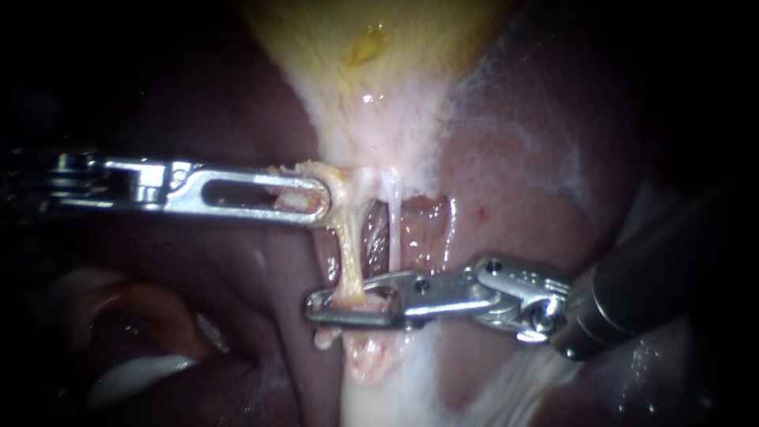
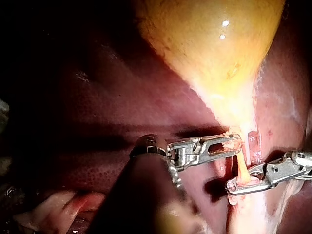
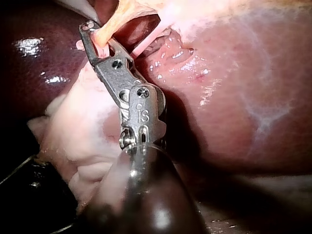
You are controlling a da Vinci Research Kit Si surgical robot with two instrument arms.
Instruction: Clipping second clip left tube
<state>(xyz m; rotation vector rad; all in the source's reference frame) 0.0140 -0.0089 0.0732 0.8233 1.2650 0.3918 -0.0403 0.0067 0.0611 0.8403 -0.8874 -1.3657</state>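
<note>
here, the left instrument (image 1: 320, 198) comes in from the left, its jaws closed on the top end of the left tube (image 1: 349, 253), just under the yellow gallbladder (image 1: 356, 55). the left tube runs taut down to the right instrument (image 1: 316, 307), whose jaws are pressed together across its lower end. the thin, pale right tube (image 1: 394, 229) runs just beside it and passes behind those jaws. dark liver (image 1: 545, 158) lies around.

Endoscope light sits centre: gallbladder (image 1: 371, 71) and left tube (image 1: 348, 253) bright, edges drop to black. Hard glare on left instrument (image 1: 320, 198) metal, sheen on wet liver (image 1: 538, 158). Wrist views: right instrument (image 3: 92, 34) shaft dark up close, hot spots on gallbladder, liver shadowed beyond.
</note>
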